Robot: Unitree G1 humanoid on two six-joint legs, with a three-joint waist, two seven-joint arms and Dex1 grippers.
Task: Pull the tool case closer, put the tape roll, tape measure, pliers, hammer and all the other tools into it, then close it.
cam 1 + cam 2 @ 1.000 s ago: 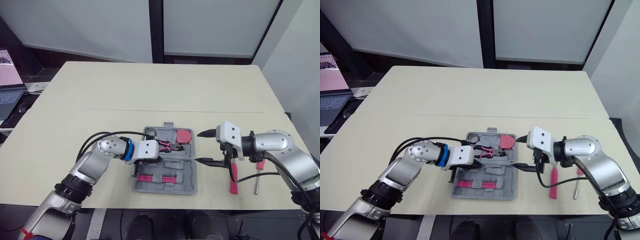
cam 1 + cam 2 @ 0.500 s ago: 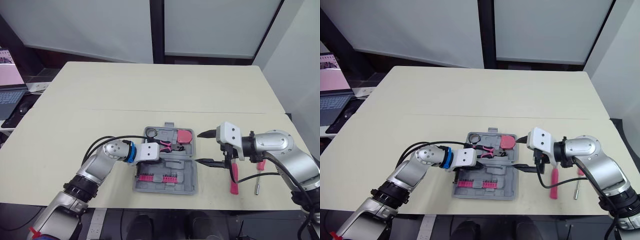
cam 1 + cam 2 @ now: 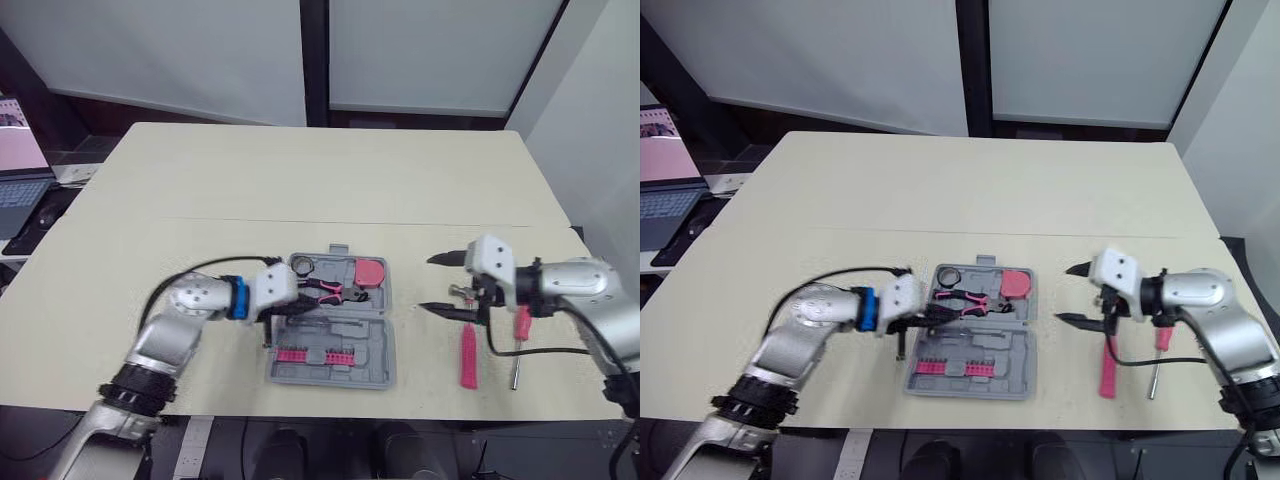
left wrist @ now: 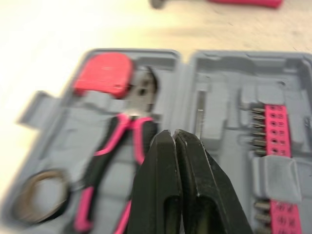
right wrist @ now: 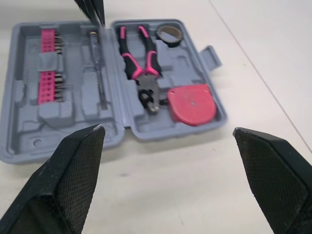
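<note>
Pliers (image 3: 325, 290) seated in tool case (image 3: 335, 376); left gripper (image 4: 173, 132) pressed together, empty. Right gripper (image 3: 428, 284) spread beside hammer (image 3: 467, 356), likely next pickup.

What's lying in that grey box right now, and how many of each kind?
tape roll: 1
pliers: 1
tape measure: 1
pink bit strips: 2
thin metal rod: 1
Total: 6
</note>
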